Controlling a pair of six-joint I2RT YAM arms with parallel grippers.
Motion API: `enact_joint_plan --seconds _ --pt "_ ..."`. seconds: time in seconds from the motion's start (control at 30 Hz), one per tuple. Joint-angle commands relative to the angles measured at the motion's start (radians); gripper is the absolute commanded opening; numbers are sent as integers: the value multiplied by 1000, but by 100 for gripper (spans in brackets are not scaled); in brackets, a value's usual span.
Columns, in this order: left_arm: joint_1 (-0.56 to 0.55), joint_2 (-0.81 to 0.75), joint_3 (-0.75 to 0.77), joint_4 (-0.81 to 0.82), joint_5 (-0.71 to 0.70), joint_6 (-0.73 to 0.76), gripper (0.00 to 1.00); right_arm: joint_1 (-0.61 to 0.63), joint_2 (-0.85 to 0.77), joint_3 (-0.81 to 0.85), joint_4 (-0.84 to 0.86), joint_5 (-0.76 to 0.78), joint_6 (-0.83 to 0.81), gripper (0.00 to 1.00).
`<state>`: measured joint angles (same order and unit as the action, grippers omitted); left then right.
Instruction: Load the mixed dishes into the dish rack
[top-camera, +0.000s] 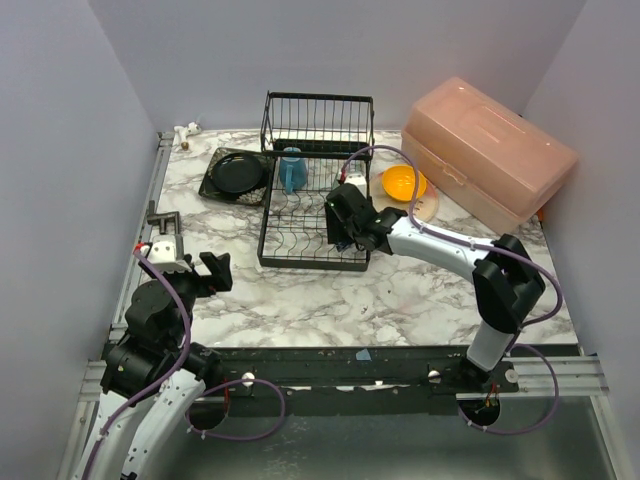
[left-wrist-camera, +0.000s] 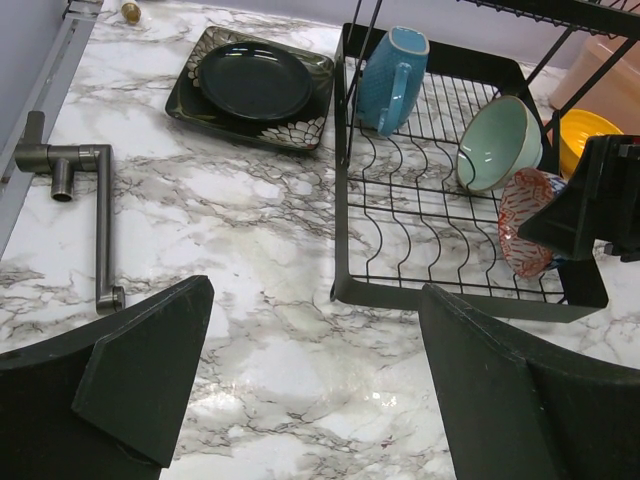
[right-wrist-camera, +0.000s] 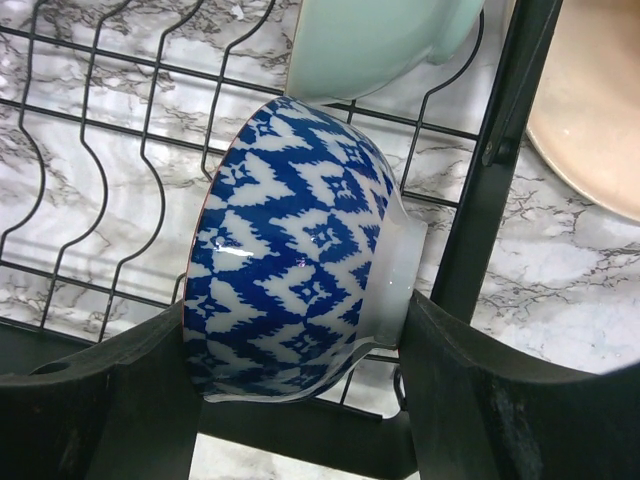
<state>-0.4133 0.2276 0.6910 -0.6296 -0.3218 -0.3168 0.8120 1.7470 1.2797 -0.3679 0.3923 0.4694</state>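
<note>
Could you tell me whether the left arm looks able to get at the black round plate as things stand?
Probably yes: the left pincer is open and nothing stands between it and the black round plate, lying on the square plate left of the dish rack.

Place: robot lab bench (dressed up as a kitchen counter)
Walls: plain grey panels (top-camera: 60, 120) on three sides
Surface: marble-print tabletop (top-camera: 400, 295)
Rig: two robot arms (top-camera: 440, 245) bolted to a metal rail (top-camera: 400, 357), purple cables (top-camera: 375, 149) trailing
Kitchen prop: black wire dish rack (top-camera: 310, 215)
</note>
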Motion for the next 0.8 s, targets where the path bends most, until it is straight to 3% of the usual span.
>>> enact_joint_plan --seconds 0.0,0.2,0.23,0.27,0.37,0.43,0.47,0.57,0.77 --pt "1 10 -7 20 12 19 93 4 34 36 20 17 -21 0" --pt "1 7 -8 21 10 19 93 4 61 28 48 -45 -10 1" --pt "1 9 -8 20 10 19 93 5 59 20 60 -51 -7 4" --pt "1 11 -8 19 10 19 93 4 58 15 68 -50 -5 11" --pt "1 16 -7 18 12 20 93 4 53 2 76 -25 8 54" --pt "1 17 -7 18 15 21 93 3 45 -6 67 11 21 72" --pt "1 17 -7 18 18 21 93 4 14 -32 56 70 31 86" --pt "2 23 -7 19 21 22 93 3 -33 -78 69 100 20 96" --pt "4 40 -6 21 31 24 93 4 -157 -175 135 68 -3 100"
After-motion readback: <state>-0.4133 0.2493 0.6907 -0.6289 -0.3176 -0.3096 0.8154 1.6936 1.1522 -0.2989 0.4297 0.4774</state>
